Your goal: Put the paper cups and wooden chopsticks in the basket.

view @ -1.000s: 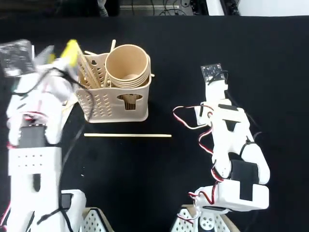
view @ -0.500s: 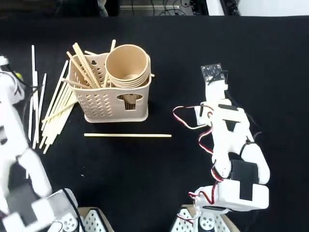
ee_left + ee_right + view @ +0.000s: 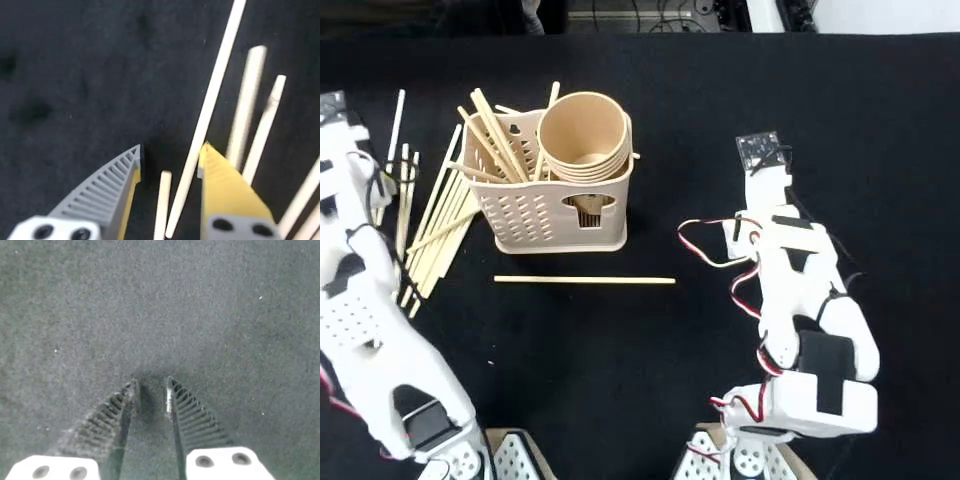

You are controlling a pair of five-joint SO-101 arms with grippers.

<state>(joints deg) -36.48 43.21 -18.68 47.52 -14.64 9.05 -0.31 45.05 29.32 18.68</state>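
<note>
A beige basket (image 3: 560, 205) holds a stack of paper cups (image 3: 583, 135) and several wooden chopsticks (image 3: 495, 135) leaning in its left part. More loose chopsticks (image 3: 432, 225) lie fanned on the black table left of the basket. One single chopstick (image 3: 585, 280) lies in front of it. My left arm (image 3: 355, 290) stands at the far left over the loose pile. Its gripper (image 3: 172, 147) is open, low over the cloth, with a long chopstick (image 3: 210, 110) and a shorter stick end (image 3: 162, 200) between its fingers. My right gripper (image 3: 151, 383) hovers over bare cloth, fingers slightly apart, holding nothing.
My right arm (image 3: 790, 280) is folded to the right of the basket, with red and white cables beside it. Black cloth covers the table. Cables and equipment line the far edge.
My left arm has swung from above the basket's left side out to the far left, over the loose chopsticks. The right arm has not moved.
</note>
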